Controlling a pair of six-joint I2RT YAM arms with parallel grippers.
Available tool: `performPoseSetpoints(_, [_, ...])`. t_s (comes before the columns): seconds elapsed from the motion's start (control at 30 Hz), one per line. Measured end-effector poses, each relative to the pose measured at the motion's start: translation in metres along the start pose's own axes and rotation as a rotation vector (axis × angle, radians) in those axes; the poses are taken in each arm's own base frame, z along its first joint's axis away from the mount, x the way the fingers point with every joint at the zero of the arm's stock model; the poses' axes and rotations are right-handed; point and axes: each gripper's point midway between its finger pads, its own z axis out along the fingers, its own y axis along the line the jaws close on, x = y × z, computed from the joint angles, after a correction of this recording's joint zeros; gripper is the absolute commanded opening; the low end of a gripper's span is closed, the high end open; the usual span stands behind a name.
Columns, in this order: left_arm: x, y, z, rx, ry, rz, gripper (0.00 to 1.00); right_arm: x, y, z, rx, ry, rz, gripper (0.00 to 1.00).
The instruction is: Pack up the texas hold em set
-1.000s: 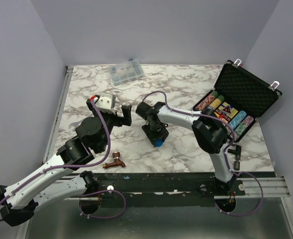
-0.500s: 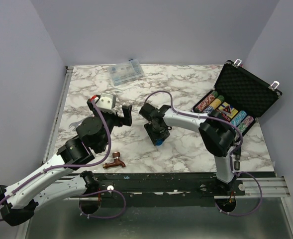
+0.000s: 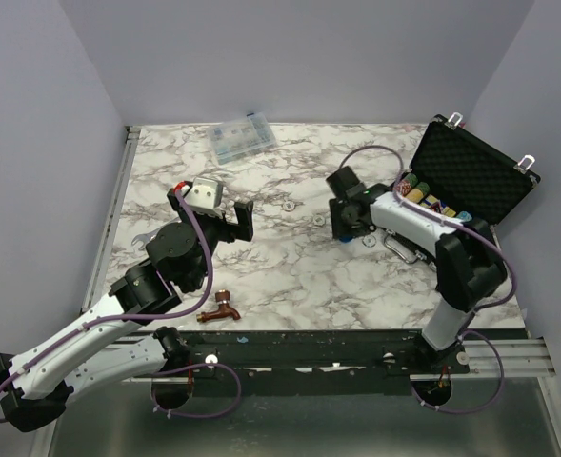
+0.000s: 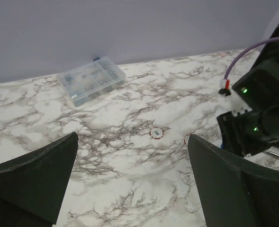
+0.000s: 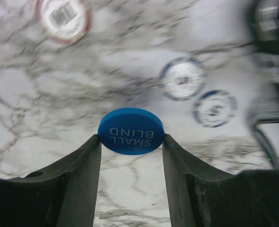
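The right tool point(image 5: 131, 142) pinches a round blue plastic disc point(image 5: 131, 131) marked SMALL BLIND over the marble bench point(image 3: 290, 276), beside the open black foam-lined case point(image 3: 478, 171). The left tool point(image 4: 134, 175) gapes wide, empty.

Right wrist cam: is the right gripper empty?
No. The right gripper has a blue SMALL BLIND disc pinched by its edges between the jaws.
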Motion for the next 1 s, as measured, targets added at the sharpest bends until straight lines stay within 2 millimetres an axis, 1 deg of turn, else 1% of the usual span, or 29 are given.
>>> performPoseSetpoints(0.13, [-0.001, -0.001, 0.000, 0.003, -0.001, -0.003, 0.99, -0.034, -0.064, -0.019, 0.064, -0.093, 0.154, 0.30])
performPoseSetpoints(0.17, [-0.001, -0.001, 0.000, 0.004, -0.002, -0.004, 0.99, -0.041, -0.085, -0.023, 0.086, -0.111, 0.203, 0.29])
performPoseSetpoints(0.2, [-0.002, -0.001, 0.000, 0.005, -0.003, -0.005, 0.99, -0.044, -0.100, -0.026, 0.103, -0.121, 0.235, 0.29])
performPoseSetpoints(0.27, [-0.003, -0.001, -0.001, 0.007, -0.006, -0.008, 0.99, -0.049, -0.137, -0.028, 0.147, -0.134, 0.318, 0.29])
performPoseSetpoints(0.33, [-0.004, -0.001, -0.001, 0.008, -0.008, -0.010, 0.99, -0.047, -0.170, -0.026, 0.190, -0.133, 0.396, 0.29])
performPoseSetpoints(0.4, [-0.004, -0.001, -0.002, 0.010, -0.009, -0.012, 0.99, -0.042, -0.190, -0.024, 0.226, -0.124, 0.438, 0.29])
performPoseSetpoints(0.5, [-0.005, -0.001, -0.002, 0.011, -0.010, -0.015, 0.99, -0.038, -0.201, -0.021, 0.267, -0.111, 0.453, 0.29])
performPoseSetpoints(0.73, [-0.006, -0.003, -0.003, 0.022, -0.012, -0.025, 0.99, -0.028, -0.210, -0.004, 0.327, -0.059, 0.444, 0.31])
performPoseSetpoints(1.0, [-0.006, -0.003, -0.003, 0.024, -0.011, -0.029, 0.99, -0.025, -0.219, -0.004, 0.382, -0.058, 0.441, 0.37])
